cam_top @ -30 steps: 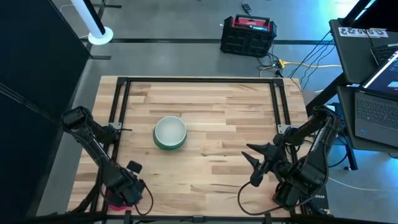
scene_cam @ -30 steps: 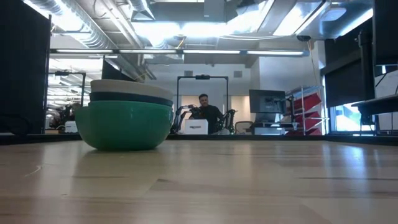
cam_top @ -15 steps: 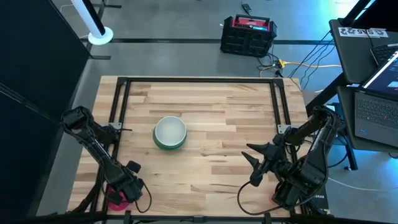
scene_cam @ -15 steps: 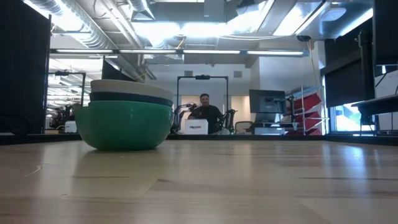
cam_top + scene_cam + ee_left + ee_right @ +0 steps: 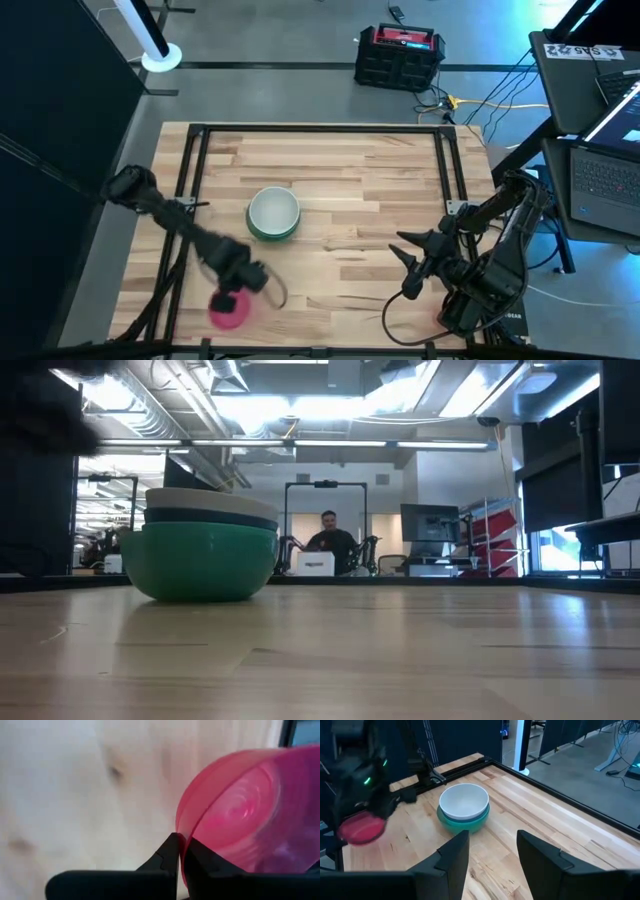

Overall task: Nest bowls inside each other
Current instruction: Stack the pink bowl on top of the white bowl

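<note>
A stack of bowls [image 5: 273,213] stands on its base left of the middle of the wooden table [image 5: 360,170]. Its outer bowl is teal-green [image 5: 200,565], a dark rim shows above that, and a white bowl [image 5: 464,800] sits on top. Near the table's front left, my left gripper [image 5: 240,280] is shut on a pink bowl [image 5: 228,308], also in the right wrist view as the pink bowl [image 5: 362,829]. My right gripper [image 5: 408,262] stands open above the table's near right part, nothing between its fingers. My left gripper pinches the pink bowl's rim [image 5: 181,827], one finger [image 5: 200,857] inside the bowl and the other outside. The fingers come from above, pointing steeply down. The bowl hangs tilted below them, over the wood; it looks lifted clear of the table.
A black metal frame [image 5: 195,160] runs along the table's left, far and right sides. Bare wood lies between the stack and my right gripper. A person [image 5: 328,540] sits in the room far behind the table. A laptop [image 5: 610,175] stands off the table's right edge.
My left gripper has swung from the table's near left corner toward the right and risen. The pink bowl has come with it, from the near left edge to over the wood in front of the stack. The stack has stayed in place.
</note>
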Controlling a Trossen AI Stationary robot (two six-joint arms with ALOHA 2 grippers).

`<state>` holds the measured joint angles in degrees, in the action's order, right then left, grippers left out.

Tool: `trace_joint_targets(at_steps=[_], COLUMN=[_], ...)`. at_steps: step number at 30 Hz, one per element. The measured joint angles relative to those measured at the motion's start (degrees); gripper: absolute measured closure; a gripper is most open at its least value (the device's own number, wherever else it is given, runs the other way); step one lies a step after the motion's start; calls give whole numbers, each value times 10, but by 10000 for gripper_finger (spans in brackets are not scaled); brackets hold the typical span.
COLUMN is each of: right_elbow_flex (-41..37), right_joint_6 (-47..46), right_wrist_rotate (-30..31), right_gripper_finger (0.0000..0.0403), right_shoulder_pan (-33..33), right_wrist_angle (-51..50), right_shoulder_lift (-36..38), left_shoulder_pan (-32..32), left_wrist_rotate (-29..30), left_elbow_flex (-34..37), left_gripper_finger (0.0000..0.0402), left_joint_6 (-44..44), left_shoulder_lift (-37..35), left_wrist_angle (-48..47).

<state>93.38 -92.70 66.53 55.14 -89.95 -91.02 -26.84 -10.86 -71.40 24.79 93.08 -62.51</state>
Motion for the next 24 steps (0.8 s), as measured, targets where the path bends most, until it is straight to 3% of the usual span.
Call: trace_joint_targets(at_steps=[11,17,24], right_elbow_flex=[-3,-3,-3], right_joint_6=[0,0,0], right_wrist_rotate=[-10,-11,-14], right_gripper_finger=[249,249,249], right_shoulder_pan=[0,0,0], right_wrist_angle=[3,17,29], right_shoulder_lift=[-7,-15,-19], left_shoulder_pan=[260,386,441], left_wrist_rotate=[124,129,117], left_elbow_flex=[-211,-217,-217], left_gripper_finger=[402,401,401], left_joint_6=[-105,-186,-239], left_shoulder_lift=[-1,3,5], left_wrist_angle=[-163,-184,-184])
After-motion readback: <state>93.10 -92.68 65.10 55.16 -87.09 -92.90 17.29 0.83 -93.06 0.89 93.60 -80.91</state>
